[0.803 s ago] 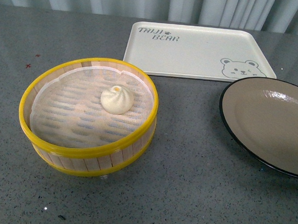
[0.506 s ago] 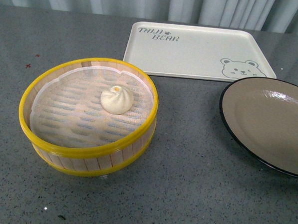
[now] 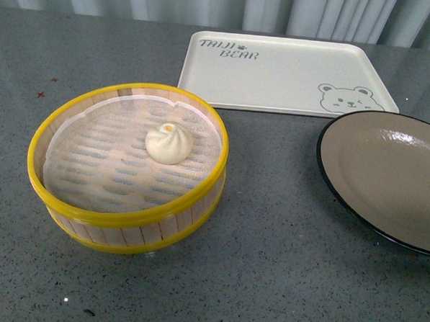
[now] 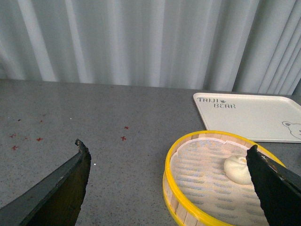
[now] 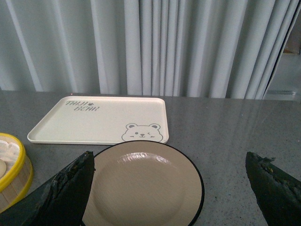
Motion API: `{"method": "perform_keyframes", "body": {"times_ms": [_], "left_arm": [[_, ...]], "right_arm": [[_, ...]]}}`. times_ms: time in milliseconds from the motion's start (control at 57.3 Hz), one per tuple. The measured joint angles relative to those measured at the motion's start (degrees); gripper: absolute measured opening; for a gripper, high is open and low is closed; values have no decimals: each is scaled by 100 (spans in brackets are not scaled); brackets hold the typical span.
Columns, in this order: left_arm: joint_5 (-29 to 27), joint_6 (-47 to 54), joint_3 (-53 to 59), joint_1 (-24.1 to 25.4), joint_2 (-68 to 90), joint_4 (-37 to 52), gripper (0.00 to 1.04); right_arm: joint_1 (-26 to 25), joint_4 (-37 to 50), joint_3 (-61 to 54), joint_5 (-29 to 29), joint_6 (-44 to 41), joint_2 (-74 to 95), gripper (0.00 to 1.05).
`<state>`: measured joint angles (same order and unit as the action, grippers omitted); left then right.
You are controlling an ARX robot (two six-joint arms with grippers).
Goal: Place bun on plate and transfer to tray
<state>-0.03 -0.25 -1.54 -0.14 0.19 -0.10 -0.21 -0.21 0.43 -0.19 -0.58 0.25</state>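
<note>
Bun (image 3: 169, 144) sits mid-liner in bamboo steamer basket (image 3: 125, 218). Plate (image 3: 387, 170) bare, just beside tray (image 3: 277, 70). Left claw (image 4: 167, 148) and right claw (image 5: 169, 155) both spread wide. Bun judged light, soft, easily dented: pinch gently on low flanks, below pleats.

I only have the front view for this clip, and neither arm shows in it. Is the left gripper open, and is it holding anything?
Observer: The left gripper is open wide and empty. Its wrist view shows the bun lying in the basket ahead of it, untouched.
Operator: And the right one? My view also cuts the plate off at the edge.
Observer: The right gripper is open and empty too. Its wrist view shows most of the plate between the fingers, with nothing on it.
</note>
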Motion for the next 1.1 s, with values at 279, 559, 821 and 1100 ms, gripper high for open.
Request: {"method": "perform_keyframes", "body": {"times_ms": [279, 559, 821, 1100], "left_arm": [[-2413, -1259, -601, -1193, 2583, 776, 98], [-1213, -1690, -2337, -1565, 5976, 1674, 98], [-404, -1810, -3832, -1762, 8376, 1281, 98], [-136, -1735, -4784, -1928, 9578, 927, 98]], "right_arm": [[0, 0, 0, -4, 0, 0, 96], [0, 0, 0, -2, 0, 0, 96], [0, 0, 0, 4, 0, 0, 96], [0, 0, 0, 7, 0, 0, 96]]}}
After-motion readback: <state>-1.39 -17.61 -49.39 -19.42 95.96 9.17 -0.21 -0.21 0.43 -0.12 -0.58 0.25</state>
